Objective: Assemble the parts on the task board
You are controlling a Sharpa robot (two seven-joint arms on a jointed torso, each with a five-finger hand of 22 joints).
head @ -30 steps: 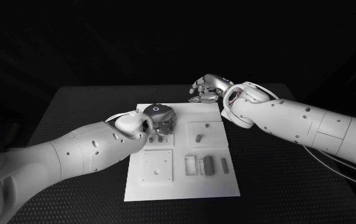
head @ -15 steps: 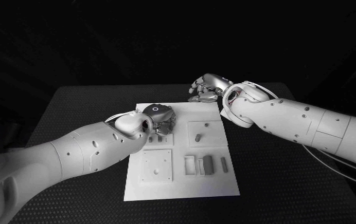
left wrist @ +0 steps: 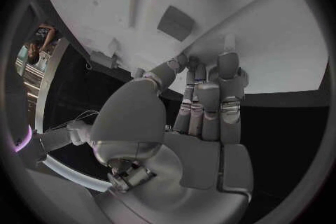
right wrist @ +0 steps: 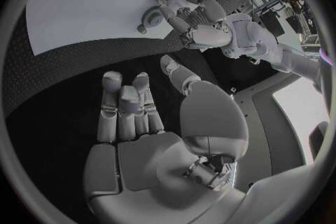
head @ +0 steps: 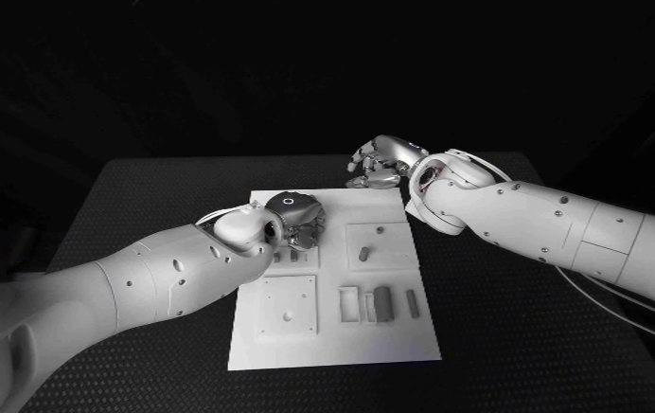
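The white task board [head: 334, 342] lies in the middle of the black table. My left hand [head: 292, 217] is low over its far left part, fingers bent and close together, tips down on the board [left wrist: 280, 39] beside two grey block parts [left wrist: 176, 22]. In the right wrist view its fingers [right wrist: 183, 14] sit round a small round part [right wrist: 150, 13]; I cannot tell whether they pinch it. My right hand [head: 380, 162] hovers past the board's far edge over bare table, fingers apart [right wrist: 126, 106], holding nothing.
A short peg [head: 364, 254] stands in the board's right square plate. A slim bar, a thick block and two white trays lie at the near right, and a square plate [head: 288, 307] at the near left. Black table [head: 532, 337] surrounds the board.
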